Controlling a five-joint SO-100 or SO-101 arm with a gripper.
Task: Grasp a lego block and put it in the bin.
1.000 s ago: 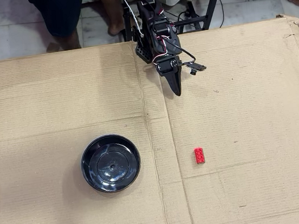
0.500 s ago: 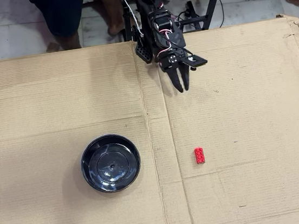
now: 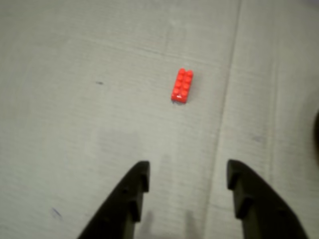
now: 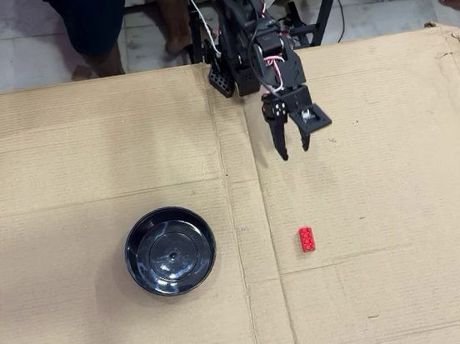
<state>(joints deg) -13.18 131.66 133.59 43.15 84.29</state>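
Tool hangs released over the far middle of the corrugated cardboard sheet, its two black fingers spread with nothing between. Near left sits the bin, round, glossy black, raised rim. Right of it, well apart, lies the lego block: tiny, bright red, rectangular, studded on top

Bare cardboard lies all round the lego block, bin well apart
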